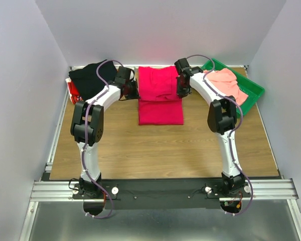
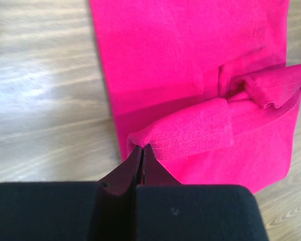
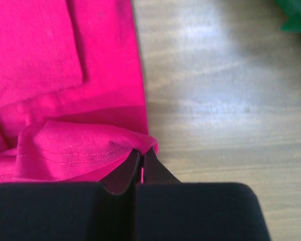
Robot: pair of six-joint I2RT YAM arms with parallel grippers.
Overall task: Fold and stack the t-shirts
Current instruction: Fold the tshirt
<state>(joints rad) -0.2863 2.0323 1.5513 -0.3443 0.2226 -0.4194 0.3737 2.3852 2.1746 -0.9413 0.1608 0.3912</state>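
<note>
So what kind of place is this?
Probably a robot lab test cell: a wooden tabletop boxed in by plain pale walls, with the left arm and right arm mounted on a metal rail at its near edge.

The red-pink t-shirt (image 1: 160, 103) is laid flat in the middle, the corners of its folded-over layer lifted. The black t-shirt (image 1: 93, 75) is heaped far left, the pale pink t-shirt (image 1: 224, 80) far right.

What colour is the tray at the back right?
The rectangular plastic tray is green; top external view.
</note>
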